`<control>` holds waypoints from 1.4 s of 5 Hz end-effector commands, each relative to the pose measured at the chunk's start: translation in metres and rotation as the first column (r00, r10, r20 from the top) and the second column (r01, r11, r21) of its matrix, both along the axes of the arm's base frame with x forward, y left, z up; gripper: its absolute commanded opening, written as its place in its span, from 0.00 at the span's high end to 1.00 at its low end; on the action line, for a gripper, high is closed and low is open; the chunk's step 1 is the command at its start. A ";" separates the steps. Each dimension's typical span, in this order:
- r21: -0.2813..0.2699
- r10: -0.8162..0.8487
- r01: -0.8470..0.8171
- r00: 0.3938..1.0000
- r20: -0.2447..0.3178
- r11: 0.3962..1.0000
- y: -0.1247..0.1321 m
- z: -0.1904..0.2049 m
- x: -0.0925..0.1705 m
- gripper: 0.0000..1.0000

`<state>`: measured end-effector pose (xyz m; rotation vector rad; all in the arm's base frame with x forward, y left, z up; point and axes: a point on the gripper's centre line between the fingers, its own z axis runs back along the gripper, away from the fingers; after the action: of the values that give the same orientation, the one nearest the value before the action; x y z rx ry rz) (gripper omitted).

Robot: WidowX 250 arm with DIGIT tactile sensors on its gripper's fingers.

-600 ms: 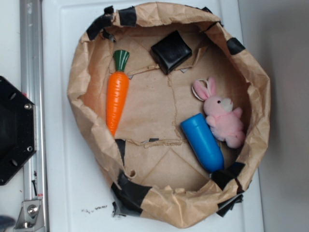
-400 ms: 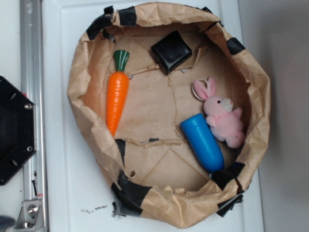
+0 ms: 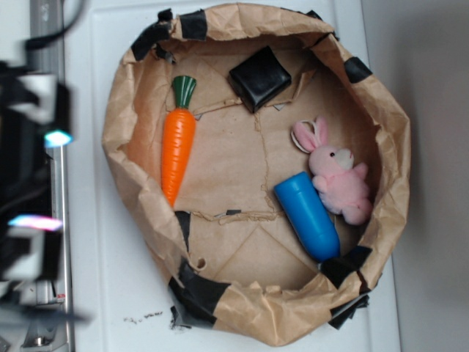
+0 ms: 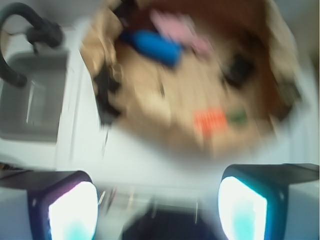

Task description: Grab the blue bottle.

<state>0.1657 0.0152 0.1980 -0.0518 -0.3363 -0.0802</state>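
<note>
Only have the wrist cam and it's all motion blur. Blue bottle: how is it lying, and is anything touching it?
Observer: The blue bottle lies on its side on the floor of the paper basket. A pink rabbit touches it near the flat end.
Operator: Which way does the rounded end point?
Observer: Toward the black tape on the basket wall. The flat end faces the basket's middle.
Operator: Other clutter near it?
Observer: None close. The orange carrot lies apart on the opposite side, and a black block sits by the far wall.
</note>
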 end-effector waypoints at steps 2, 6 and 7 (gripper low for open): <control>0.045 -0.098 0.097 0.995 0.030 0.994 0.024 -0.069 0.113 0.00; 0.087 -0.531 0.530 0.847 -0.006 0.844 -0.082 -0.154 0.165 0.00; 0.116 -0.506 0.509 0.861 -0.053 0.853 -0.081 -0.162 0.162 1.00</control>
<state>0.3208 -0.0441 0.0263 -0.0169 -0.2428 -0.5800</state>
